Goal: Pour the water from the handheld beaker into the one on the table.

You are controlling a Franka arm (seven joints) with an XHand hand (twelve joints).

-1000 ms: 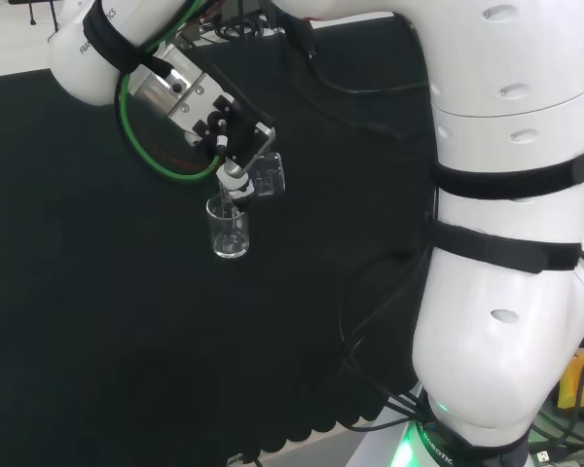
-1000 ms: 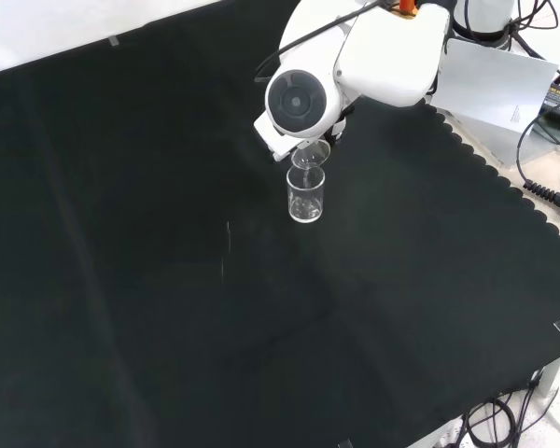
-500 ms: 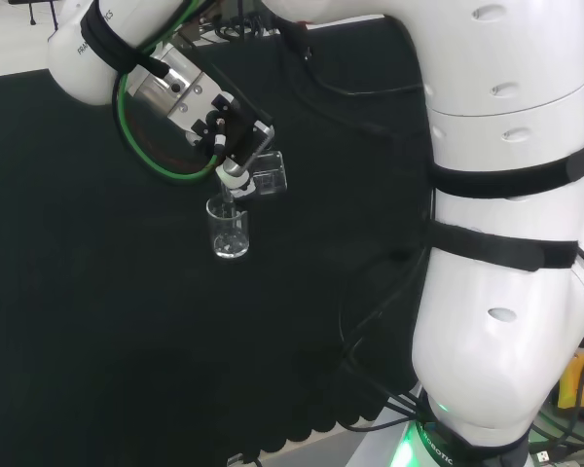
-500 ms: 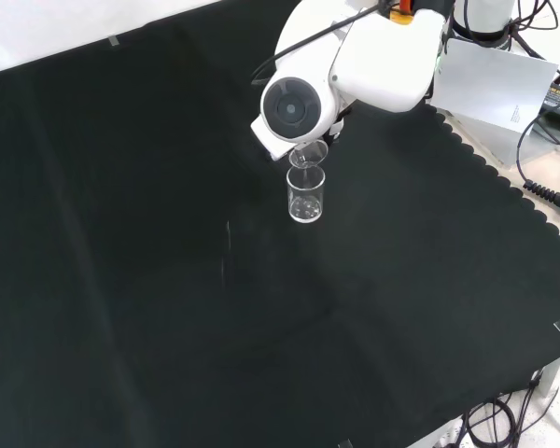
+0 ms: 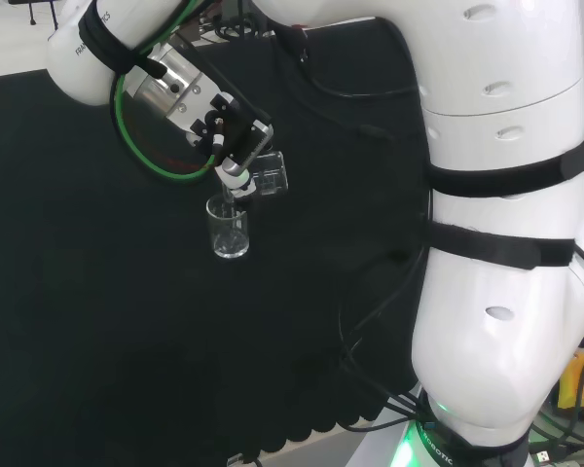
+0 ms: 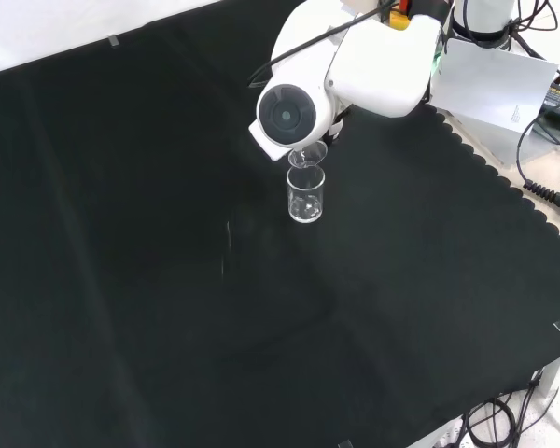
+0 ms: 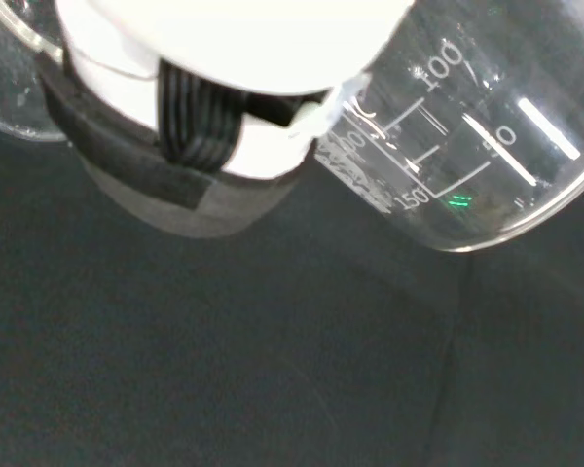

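Your robot hand [image 5: 236, 146] grips clear glass beaker [image 5: 269, 174], fingers curled round it, tipped steeply. Its lip hangs just above second beaker [image 5: 229, 229], upright on desk [image 5: 97, 321]. Lower beaker [image 6: 305, 194]: cylindrical, clear; contents hard to tell. Desk cloth black, matte, scalloped edge. Held beaker [image 7: 467, 136] shows printed graduation marks.

A clear beaker [image 6: 305, 195] stands upright on the black cloth [image 6: 168, 280] of the counter. Just above it, a second tilted beaker [image 6: 308, 154] shows under the arm's white link [image 6: 294, 112].
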